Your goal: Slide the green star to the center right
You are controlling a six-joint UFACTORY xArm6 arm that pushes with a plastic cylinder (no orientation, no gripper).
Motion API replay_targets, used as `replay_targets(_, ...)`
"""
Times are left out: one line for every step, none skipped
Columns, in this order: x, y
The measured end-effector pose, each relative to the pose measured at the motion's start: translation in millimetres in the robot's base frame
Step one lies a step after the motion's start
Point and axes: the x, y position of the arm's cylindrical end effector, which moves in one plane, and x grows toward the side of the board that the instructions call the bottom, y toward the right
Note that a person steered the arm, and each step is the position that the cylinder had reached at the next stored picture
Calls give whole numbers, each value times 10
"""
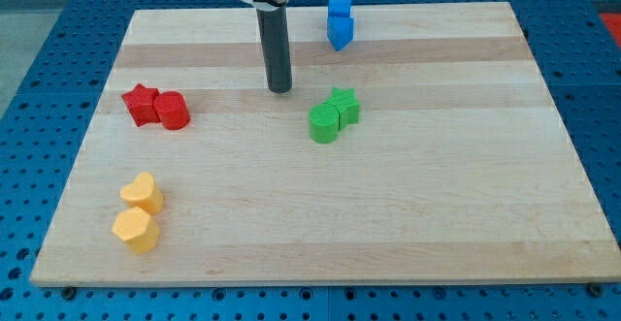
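Rod's tip (pixel 279 90) is sitting on the wooden counter (pixel 466 214); no claw, nothing grasped. Green star block (pixel 343 106) is lying right-below it, touching green round block (pixel 323 124). Push not started; whole slide remaining.

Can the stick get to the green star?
Probably yes. My tip sits up-left of the star with bare board between, though the green round block touches its lower-left side.
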Motion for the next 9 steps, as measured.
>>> replay_targets(33,0)
replay_targets(48,0)
replay_targets(62,0)
replay_targets(68,0)
replay_targets(68,0)
replay_targets(289,2)
replay_targets(349,11)
replay_targets(396,198)
replay_targets(421,595)
